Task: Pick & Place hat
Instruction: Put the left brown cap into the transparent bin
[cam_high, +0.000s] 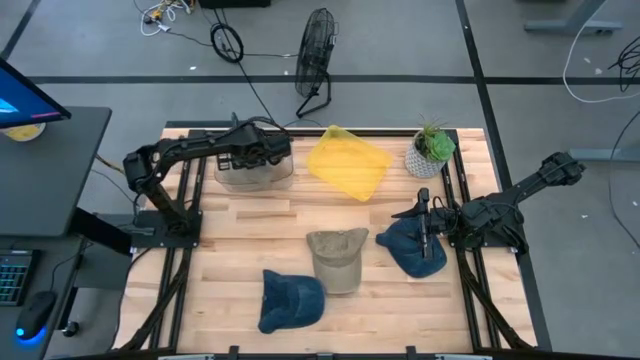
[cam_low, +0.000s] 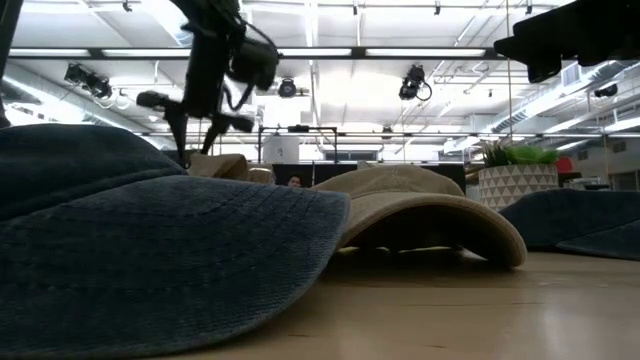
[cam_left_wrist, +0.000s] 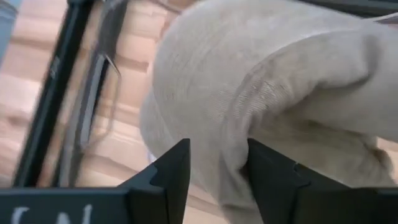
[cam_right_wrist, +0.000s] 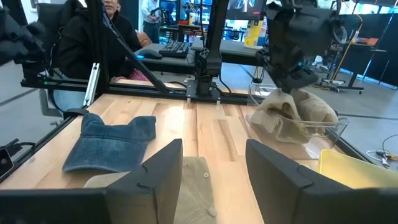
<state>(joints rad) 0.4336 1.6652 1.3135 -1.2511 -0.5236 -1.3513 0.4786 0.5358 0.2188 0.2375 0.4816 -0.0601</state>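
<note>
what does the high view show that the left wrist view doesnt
Only the high view: two blue denim caps, an olive cap, a yellow plastic bin, a potted plant, the clear plastic bin and the right gripper over the denim cap at the table's right side.

Only the left wrist view: the jaws part open around a fold of fabric.

Both: the left gripper at a beige fabric hat.

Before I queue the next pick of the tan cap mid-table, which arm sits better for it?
Right. The right gripper hovers open beside the tan cap, while the left gripper is busy with a beige hat in the clear bin.
</note>
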